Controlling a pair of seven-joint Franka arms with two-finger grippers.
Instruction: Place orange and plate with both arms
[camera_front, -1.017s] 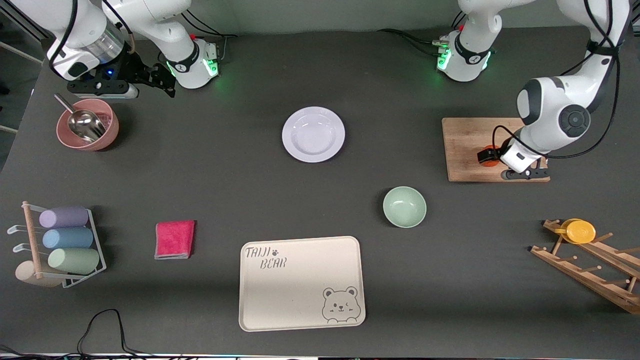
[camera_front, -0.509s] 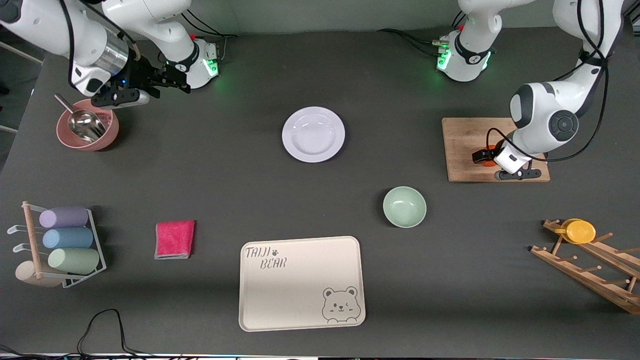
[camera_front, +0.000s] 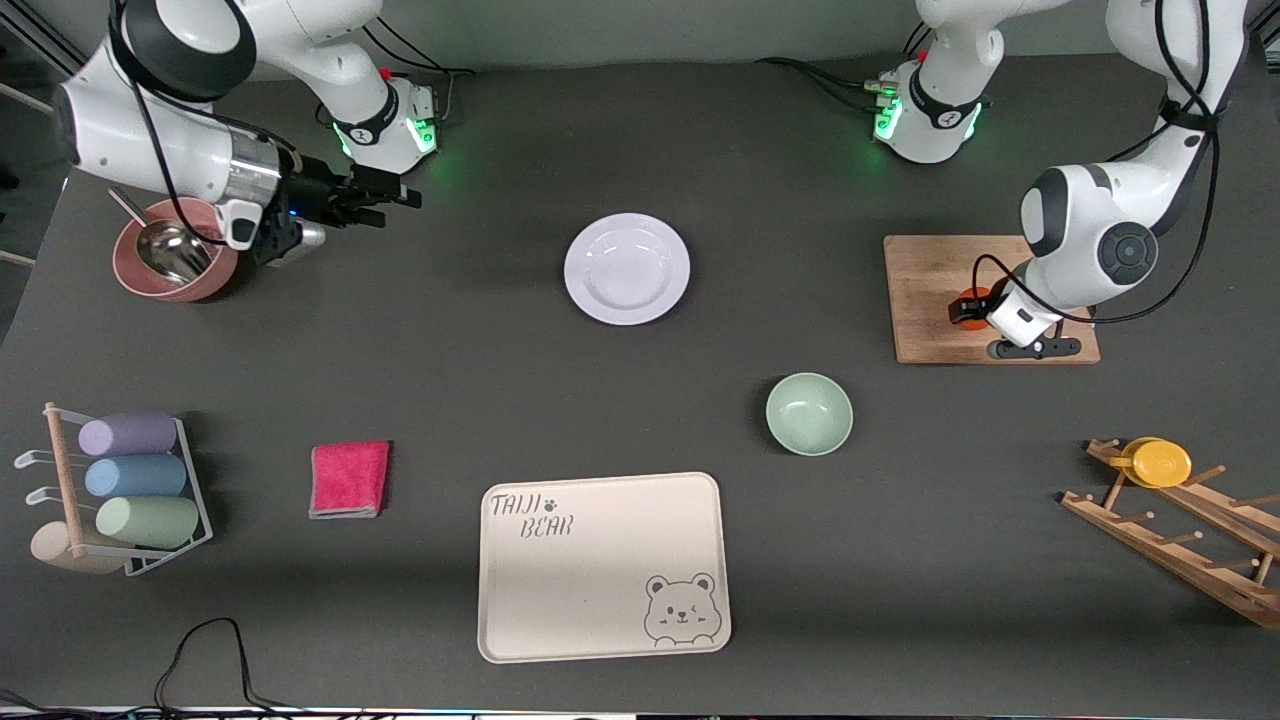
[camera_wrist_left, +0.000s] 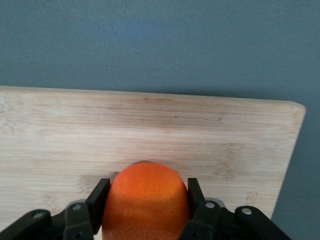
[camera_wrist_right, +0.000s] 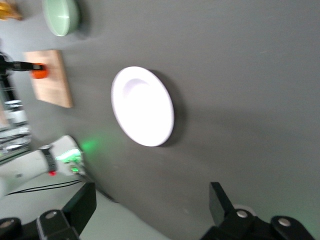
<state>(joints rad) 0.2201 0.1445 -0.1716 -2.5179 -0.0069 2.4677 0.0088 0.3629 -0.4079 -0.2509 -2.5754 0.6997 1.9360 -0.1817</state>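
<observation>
Orange (camera_wrist_left: 145, 200) pinched between left gripper (camera_wrist_left: 145, 202) fingers, sitting on the board (camera_wrist_left: 150, 130) at the left arm's end. Lift straight up before traversing so it doesn't drag on the wood. Plate (camera_front: 627, 268) mid-tabletop (camera_front: 450, 350), farther from camera than the bowl (camera_front: 809, 413). Right gripper (camera_wrist_right: 150, 205) fingers spread, hovering beside the pink bowl (camera_front: 175, 262), aimed toward plate. Dark matte surface.

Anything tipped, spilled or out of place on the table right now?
Nothing stands out. The left gripper is shut on the orange on the cutting board; the plate sits flat, and the right gripper hangs open above the table.
</observation>
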